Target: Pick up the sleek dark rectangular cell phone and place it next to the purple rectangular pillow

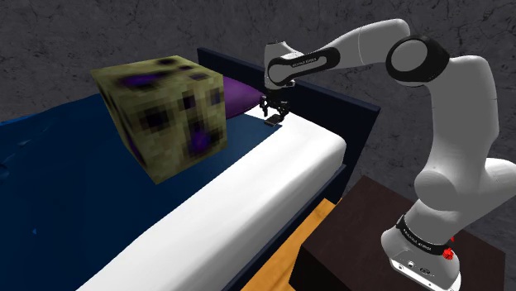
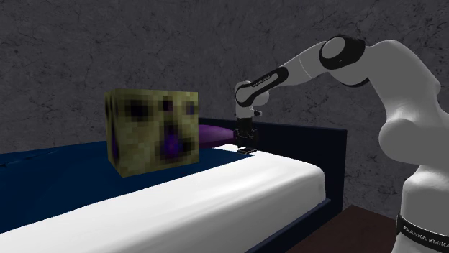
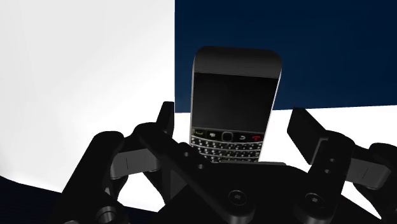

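Observation:
A black cell phone [image 3: 234, 102] with a dark screen and small keypad lies on the white sheet, at the head end of the bed. My gripper [image 3: 235, 124] hangs just above it, open. The fingertips [image 3: 167, 118] stand on either side of the phone's keypad end without touching it. In the shoulder view the gripper [image 1: 274, 110] is over the phone [image 1: 275, 123], close to the dark headboard. The purple pillow [image 1: 241, 95] lies just to the shoulder view's left of it, partly hidden behind a big cube. The second exterior view has the gripper [image 2: 246, 142], phone [image 2: 247, 150] and pillow [image 2: 214, 134].
A large olive-yellow cube [image 1: 164, 112] with dark and purple blotches sits on the blue blanket [image 1: 58, 182]. A white sheet [image 1: 248, 198] covers the bed's near side. The navy headboard [image 1: 331, 103] rises right behind the gripper. A dark stand [image 1: 364, 240] and wooden floor lie beside the bed.

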Robot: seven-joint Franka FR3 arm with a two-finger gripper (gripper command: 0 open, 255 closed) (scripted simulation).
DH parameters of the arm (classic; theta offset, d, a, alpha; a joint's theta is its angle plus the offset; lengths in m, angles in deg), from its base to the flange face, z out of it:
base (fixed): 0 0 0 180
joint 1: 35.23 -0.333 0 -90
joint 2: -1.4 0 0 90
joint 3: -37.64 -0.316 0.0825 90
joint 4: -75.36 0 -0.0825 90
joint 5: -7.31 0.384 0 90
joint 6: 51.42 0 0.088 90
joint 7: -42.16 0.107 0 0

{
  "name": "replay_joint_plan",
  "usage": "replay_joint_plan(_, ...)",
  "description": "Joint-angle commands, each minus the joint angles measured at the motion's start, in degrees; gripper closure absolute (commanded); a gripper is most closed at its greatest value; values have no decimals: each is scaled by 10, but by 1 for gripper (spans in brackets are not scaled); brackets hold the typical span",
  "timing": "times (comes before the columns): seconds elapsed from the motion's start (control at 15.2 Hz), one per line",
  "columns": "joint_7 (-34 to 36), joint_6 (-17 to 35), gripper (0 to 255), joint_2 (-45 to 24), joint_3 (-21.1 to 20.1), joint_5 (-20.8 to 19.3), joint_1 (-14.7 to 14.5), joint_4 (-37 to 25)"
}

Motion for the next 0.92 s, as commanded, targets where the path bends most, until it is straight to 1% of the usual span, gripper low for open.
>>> replay_joint_plan(0.0, 0, 0, 0, 0, 0, 0, 0, 0)
replay_joint_plan(0.07, 0, 0, 0, 0, 0, 0, 0, 0)
replay_joint_plan(0.33, -10, -61, 0, 18, -9, 14, -5, -47)
replay_joint_plan(0.86, -10, -61, 0, 18, -9, 14, -5, -47)
